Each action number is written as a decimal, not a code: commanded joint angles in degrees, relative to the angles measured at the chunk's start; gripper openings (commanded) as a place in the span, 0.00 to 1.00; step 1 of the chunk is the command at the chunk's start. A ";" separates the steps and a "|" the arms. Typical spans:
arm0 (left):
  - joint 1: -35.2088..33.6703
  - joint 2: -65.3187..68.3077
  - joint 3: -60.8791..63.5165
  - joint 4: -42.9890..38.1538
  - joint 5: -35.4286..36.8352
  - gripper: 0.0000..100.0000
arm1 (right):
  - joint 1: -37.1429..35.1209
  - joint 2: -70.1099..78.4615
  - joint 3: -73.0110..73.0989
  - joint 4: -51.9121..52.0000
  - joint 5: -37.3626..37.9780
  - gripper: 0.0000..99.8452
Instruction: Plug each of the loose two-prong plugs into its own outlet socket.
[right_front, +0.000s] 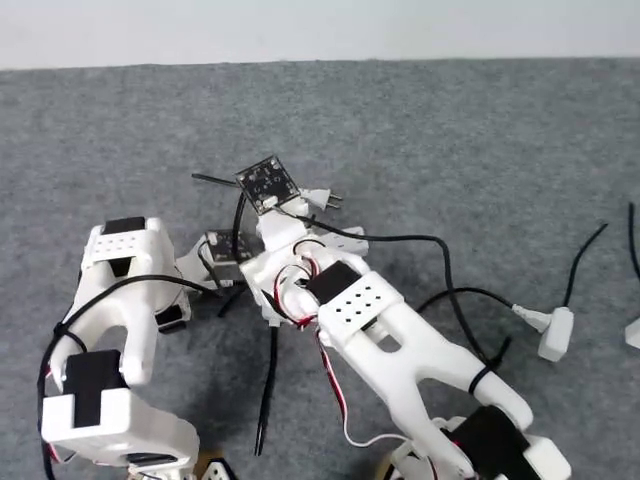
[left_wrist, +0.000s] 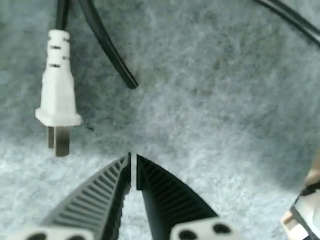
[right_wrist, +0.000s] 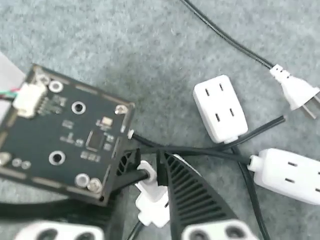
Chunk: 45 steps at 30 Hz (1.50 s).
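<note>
White plug is being held clamped in the right gripper, likely for carrying to the nearby outlet block. At nine o'clock, the left gripper is hovering, pressed together and empty, beside a second plug.

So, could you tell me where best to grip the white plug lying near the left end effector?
Take the white plug across the narrow sides of its body, behind the flange, coming down from above: it lies flat on the carpet, prongs exposed.
</note>
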<state>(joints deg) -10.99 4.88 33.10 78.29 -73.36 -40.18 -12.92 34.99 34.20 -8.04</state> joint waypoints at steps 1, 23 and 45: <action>0.79 -0.70 0.92 -2.11 5.80 0.01 | 3.30 -0.40 -2.37 -3.03 0.35 0.01; 2.37 -0.18 0.66 -10.37 24.70 0.01 | -2.42 -4.18 -5.01 12.00 9.32 0.01; 0.97 -0.18 0.75 -10.64 26.29 0.01 | 16.57 14.37 -20.57 32.92 18.02 0.16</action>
<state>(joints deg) -9.67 5.23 34.15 68.53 -47.78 -24.35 3.16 18.99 65.14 9.98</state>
